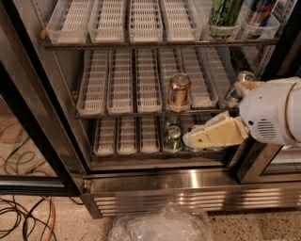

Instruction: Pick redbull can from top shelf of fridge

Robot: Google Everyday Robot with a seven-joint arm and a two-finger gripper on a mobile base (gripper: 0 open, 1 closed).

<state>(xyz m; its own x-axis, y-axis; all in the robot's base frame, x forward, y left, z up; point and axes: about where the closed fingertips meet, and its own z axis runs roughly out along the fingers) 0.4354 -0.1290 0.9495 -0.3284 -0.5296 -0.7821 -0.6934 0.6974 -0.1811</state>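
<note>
The redbull can [260,11], blue and silver with a red marking, stands in a tray at the far right of the top shelf [155,44] of the fridge [188,200]; its top is cut off by the frame edge. A tall green can [225,14] stands just left of it. My gripper [194,138], cream-coloured on a white rounded arm housing [273,112], hangs at the right, in front of the lowest rack. It is well below the top shelf and holds nothing that I can see.
A gold can [178,89] and a blue can [235,92] sit on the middle rack. A green-topped can [172,139] sits on the lowest rack. The open black-framed door [33,127] is at left. Cables [23,216] and a clear plastic bag [162,225] lie on the floor.
</note>
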